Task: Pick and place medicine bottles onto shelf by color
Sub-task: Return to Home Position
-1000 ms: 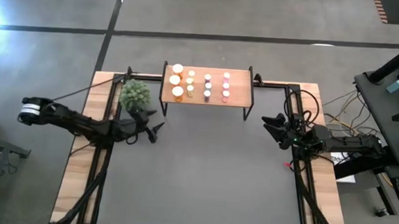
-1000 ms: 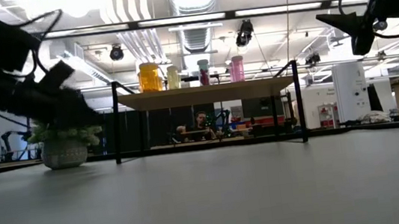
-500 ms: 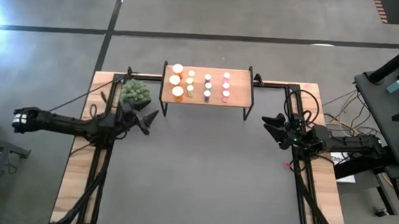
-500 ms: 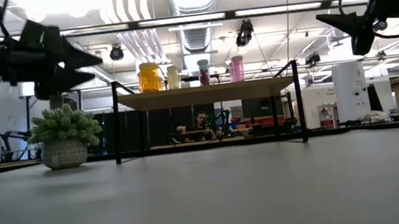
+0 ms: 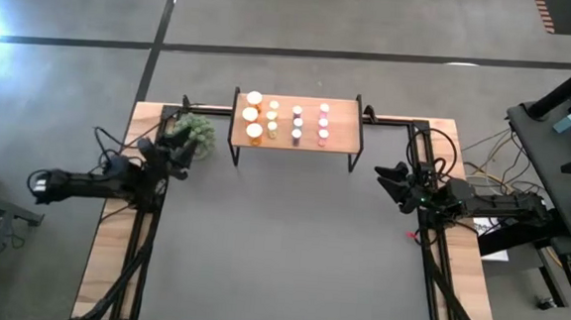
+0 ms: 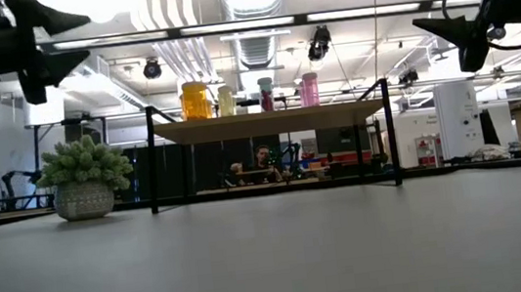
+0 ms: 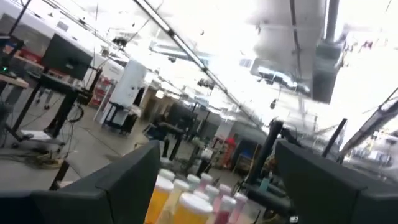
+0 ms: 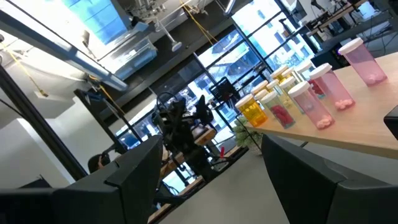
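Observation:
The shelf stands at the table's far middle on its black legs. On its board the medicine bottles stand sorted in rows: orange, yellowish, dark and pink. In the low view the orange bottles are at the left and the pink bottles at the right. My left gripper hangs open above the table's far left, beside the plant. My right gripper hangs open above the table's right side. Each holds nothing between its fingers.
A green bushy plant in a pot stands on the table left of the shelf, close to my left gripper. Black frame rails run along the table's left and right sides. A person sits in the room behind.
My left gripper has risen from low above the table and drawn back toward the table's left and far edges, next to the plant. It has tipped up from pointing downward to about level and stays open.

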